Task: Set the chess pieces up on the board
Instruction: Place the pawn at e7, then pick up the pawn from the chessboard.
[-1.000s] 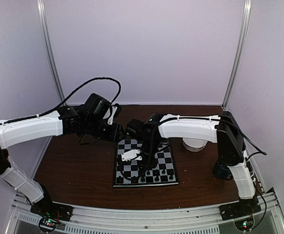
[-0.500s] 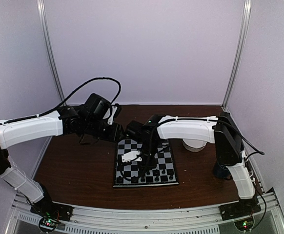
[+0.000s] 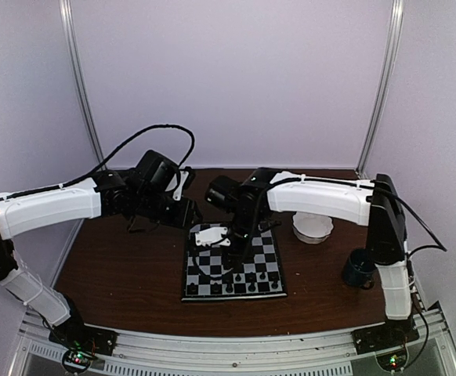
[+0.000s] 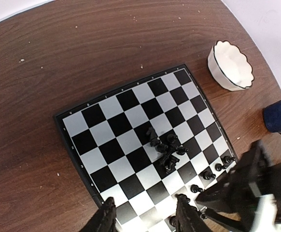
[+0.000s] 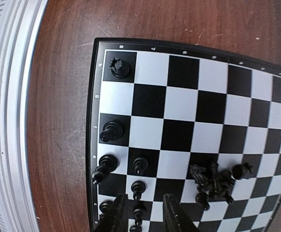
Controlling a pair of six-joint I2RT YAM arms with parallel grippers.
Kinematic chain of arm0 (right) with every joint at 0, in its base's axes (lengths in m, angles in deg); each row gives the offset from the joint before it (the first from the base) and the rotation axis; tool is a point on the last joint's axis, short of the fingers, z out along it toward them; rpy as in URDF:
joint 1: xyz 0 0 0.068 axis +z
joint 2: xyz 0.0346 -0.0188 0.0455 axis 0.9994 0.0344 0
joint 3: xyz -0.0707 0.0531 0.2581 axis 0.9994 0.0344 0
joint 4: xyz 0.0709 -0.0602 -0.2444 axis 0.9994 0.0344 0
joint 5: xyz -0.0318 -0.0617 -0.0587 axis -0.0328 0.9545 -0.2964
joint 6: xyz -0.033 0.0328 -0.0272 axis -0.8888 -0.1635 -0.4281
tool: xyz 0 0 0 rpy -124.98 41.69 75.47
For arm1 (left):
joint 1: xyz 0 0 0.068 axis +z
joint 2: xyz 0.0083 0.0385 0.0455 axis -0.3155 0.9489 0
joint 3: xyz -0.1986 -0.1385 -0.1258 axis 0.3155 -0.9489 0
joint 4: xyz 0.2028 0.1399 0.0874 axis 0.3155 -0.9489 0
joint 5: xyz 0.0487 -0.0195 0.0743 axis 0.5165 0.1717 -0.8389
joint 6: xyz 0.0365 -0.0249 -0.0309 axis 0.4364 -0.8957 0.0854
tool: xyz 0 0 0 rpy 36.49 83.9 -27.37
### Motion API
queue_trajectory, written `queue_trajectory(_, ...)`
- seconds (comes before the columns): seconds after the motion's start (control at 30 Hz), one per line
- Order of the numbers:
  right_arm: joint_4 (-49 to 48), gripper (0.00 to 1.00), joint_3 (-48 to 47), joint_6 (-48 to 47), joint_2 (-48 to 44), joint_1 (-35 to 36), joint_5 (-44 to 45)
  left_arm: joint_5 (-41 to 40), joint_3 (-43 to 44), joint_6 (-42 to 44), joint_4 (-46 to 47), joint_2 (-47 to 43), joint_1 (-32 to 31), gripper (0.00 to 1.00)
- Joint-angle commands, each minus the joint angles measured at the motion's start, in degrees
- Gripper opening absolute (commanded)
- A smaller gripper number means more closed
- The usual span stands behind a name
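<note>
Hovering above the board [image 5: 179,104], the right end effector [image 5: 143,200] gapes, holding nothing; the left end effector [image 4: 145,202] is likewise parted; chess pieces [image 5: 213,181] cluster mid-board.

This looks like a robotics lab test cell. Plain pale panels [image 3: 236,78] wall in a wood-grain tabletop [image 3: 110,274], with aluminium posts [image 3: 77,86] at 10 and 2 o'clock. Two white-and-black arms [image 3: 48,207] trailing black cabling [image 3: 165,127] are bolted to a slotted metal rail [image 3: 236,345] at 6 o'clock.
</note>
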Motion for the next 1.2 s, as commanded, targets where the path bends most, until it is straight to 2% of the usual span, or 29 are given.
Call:
queue_trajectory(0.0,0.0,0.27,0.8,1.0,-5.6,-2.8,0.4,-1.0,1.1,0.9,0.6,0.1,-0.1,0.43)
queue_trajectory(0.23,-3.9,0.27,1.9,4.3,-6.5,-9.7,-0.6,-0.3,0.9,0.1,0.6,0.3,0.0,0.43)
queue_trajectory(0.37,-3.9,0.27,0.1,5.7,-3.4,-11.9,-0.8,-0.3,0.9,0.1,0.6,0.3,-0.1,0.43)
queue_trajectory(0.83,-1.5,0.29,-7.5,8.3,7.4,-12.5,-2.6,-0.3,0.8,0.3,0.3,0.3,-0.1,0.43)
queue_trajectory(1.17,-0.8,0.28,-9.2,8.7,10.3,-12.5,-2.0,-0.4,0.7,0.6,0.4,0.9,-0.1,0.43)
